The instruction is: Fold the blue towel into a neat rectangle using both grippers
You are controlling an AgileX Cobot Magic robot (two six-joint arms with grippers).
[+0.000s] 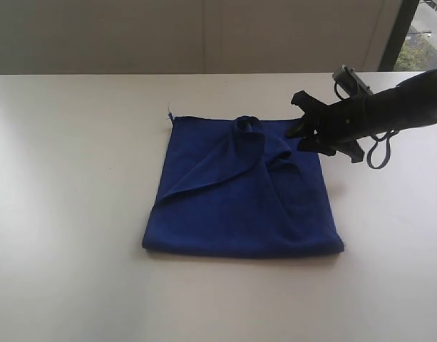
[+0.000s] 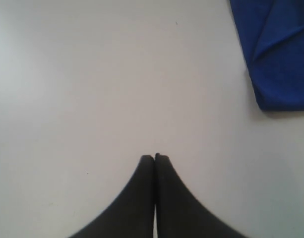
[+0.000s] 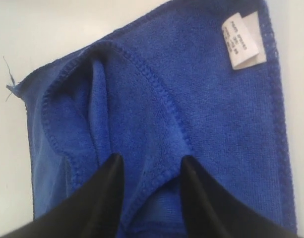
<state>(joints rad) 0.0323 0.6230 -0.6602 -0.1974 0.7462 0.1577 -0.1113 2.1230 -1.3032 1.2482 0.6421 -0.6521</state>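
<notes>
One arm reaches in from the right of the exterior view, its dark link stretched low and almost level over the surface [image 1: 75, 214]. Its right gripper [image 1: 293, 115] points left above the far right corner of the blue towel [image 1: 239, 206]. Its jaws stand well apart and have hold of nothing. In the right wrist view the right gripper [image 3: 151, 159] has one finger on either side of a raised, stitched fold of hem in the blue towel [image 3: 156, 74]; whether the tips touch the cloth cannot be told. A white label [image 3: 243, 40] lies flat by a corner beyond them. The towel lies folded into a rough square at the middle of the surface, its near edge even and its far part rumpled, with a twist of cloth [image 1: 245, 126] bunched at the far edge. The left gripper [image 2: 154, 157] shows only in its own wrist view, jaws pressed together on nothing, over bare surface and well apart from a corner of the towel [image 2: 283, 54].
</notes>
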